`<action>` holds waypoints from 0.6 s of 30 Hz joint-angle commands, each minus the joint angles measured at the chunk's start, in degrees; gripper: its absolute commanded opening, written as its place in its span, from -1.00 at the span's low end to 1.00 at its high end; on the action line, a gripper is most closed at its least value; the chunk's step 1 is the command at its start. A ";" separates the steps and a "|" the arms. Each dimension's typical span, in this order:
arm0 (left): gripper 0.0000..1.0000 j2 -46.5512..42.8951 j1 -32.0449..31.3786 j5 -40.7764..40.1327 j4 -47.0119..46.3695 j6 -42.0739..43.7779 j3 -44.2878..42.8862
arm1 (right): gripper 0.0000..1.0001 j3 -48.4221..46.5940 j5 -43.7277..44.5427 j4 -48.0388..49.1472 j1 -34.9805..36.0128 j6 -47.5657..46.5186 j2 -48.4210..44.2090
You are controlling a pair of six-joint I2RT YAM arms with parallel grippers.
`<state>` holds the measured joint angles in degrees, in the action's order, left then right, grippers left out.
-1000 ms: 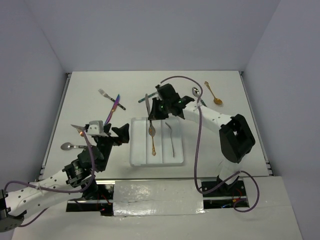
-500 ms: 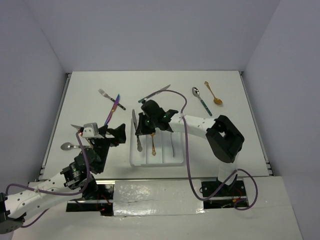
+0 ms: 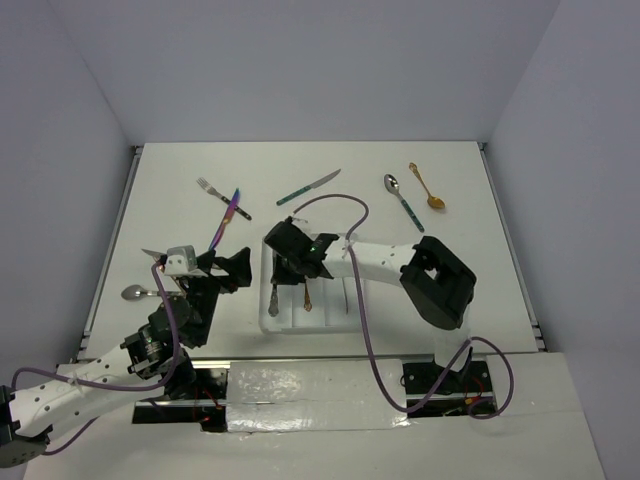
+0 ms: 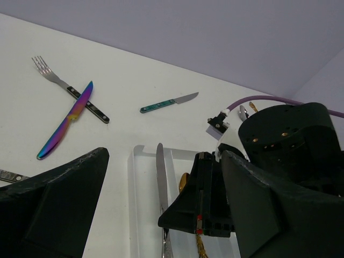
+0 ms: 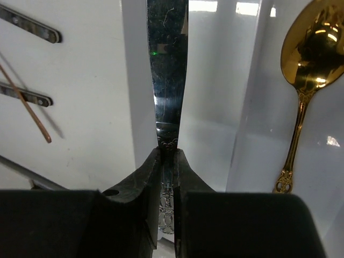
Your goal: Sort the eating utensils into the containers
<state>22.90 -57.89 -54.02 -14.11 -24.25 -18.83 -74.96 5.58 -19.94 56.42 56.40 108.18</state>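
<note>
Top and wrist views of the sorting worktop (image 3: 300, 160). The right claw (image 5: 167, 153) is narrowed onto the handle of a silver knife (image 5: 167, 64). The knife is held lengthwise over the left compartment (image 5: 215, 107) of the white tray (image 3: 330, 326), close along its left wall, blade pointing to the far side. Whether the knife touches the compartment floor cannot be told. A gold spoon (image 5: 312, 48) lies in the middle compartment, bowl toward the far end. The left claw (image 3: 222, 268) stands wide and holds nothing, poised just left of the tray. Loose on the worktop beyond the tray are a teal-handled knife (image 3: 308, 187) and an iridescent knife (image 3: 228, 218) crossing a dark-handled fork (image 3: 215, 193). To the right, a teal-handled spoon (image 3: 400, 198) lies beside a second gold spoon (image 3: 427, 187).
</note>
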 commanded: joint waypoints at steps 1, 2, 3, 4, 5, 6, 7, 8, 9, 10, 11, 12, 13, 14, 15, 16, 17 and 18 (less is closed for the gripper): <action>0.97 -0.75 -0.12 -0.82 -1.89 -0.36 -0.24 | -1.00 -3.18 5.14 -4.14 0.71 3.27 1.33; 0.97 -0.75 -0.12 -0.82 -1.89 -0.36 -0.24 | -1.00 -2.92 4.96 -3.79 0.71 3.28 1.33; 0.97 -0.75 -0.12 -0.91 -1.80 -0.36 -0.24 | -1.00 -2.56 4.88 -3.18 0.71 2.93 1.42; 0.97 -0.75 -0.12 -1.00 -1.80 -0.36 -0.24 | -1.00 -2.74 4.70 -2.82 0.71 2.40 1.77; 0.97 -0.75 -0.12 -1.00 -1.80 -0.36 -0.24 | -1.00 -3.17 4.87 -3.86 0.79 2.66 2.03; 0.97 -0.75 -0.12 -1.00 -1.89 -0.27 -0.24 | -1.00 -3.70 5.14 -4.13 0.71 2.49 2.29; 0.97 -0.75 -0.12 -1.00 -1.89 -0.36 -0.24 | -1.00 -3.88 5.14 -4.22 0.71 1.88 2.56; 0.97 -0.75 -0.12 -1.00 -1.89 -0.27 -0.16 | -1.00 -3.97 5.31 -4.49 0.71 1.61 2.74; 0.97 -0.75 -0.12 -0.91 -2.06 -0.18 -0.15 | -1.00 -4.23 5.49 -4.40 0.62 1.17 2.82; 0.97 -0.66 -0.12 -0.74 -2.24 -0.18 -0.15 | -1.00 -4.32 5.66 -4.66 0.70 0.73 3.09; 0.97 -0.57 -0.21 -0.74 -2.33 -0.10 -0.15 | -1.00 -4.58 5.84 -4.75 0.71 0.21 3.52; 0.96 -0.48 -0.12 -0.74 -2.24 -0.10 -0.15 | -1.00 -4.84 5.75 -5.01 0.71 0.20 3.70; 0.96 -0.48 -0.12 -0.74 -2.15 -0.18 -0.24 | -1.00 -4.85 5.67 -5.02 0.71 0.37 3.79; 0.96 -0.40 -0.12 -0.82 -2.06 -0.18 -0.24 | -1.00 -4.76 5.49 -4.67 0.79 0.29 3.88; 0.96 -0.40 -0.12 -0.82 -2.06 -0.18 -0.24 | -1.00 -4.41 5.14 -4.32 0.71 0.03 3.88; 0.96 -0.40 -0.12 -0.74 -2.15 -0.10 -0.24 | -1.00 -4.58 4.96 -4.05 0.62 -0.24 4.14; 0.96 -0.40 -0.12 -0.82 -2.24 -0.01 -0.24 | -1.00 -4.58 4.88 -4.14 0.79 -0.24 4.14; 0.96 -0.40 -0.12 -0.74 -2.24 -0.01 -0.16 | -1.00 -5.10 4.79 -4.22 0.79 -0.67 4.58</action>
<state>22.72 -57.89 -54.15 -14.11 -24.23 -18.83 -77.06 9.43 -24.60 57.01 56.73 111.92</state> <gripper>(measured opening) 0.983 0.143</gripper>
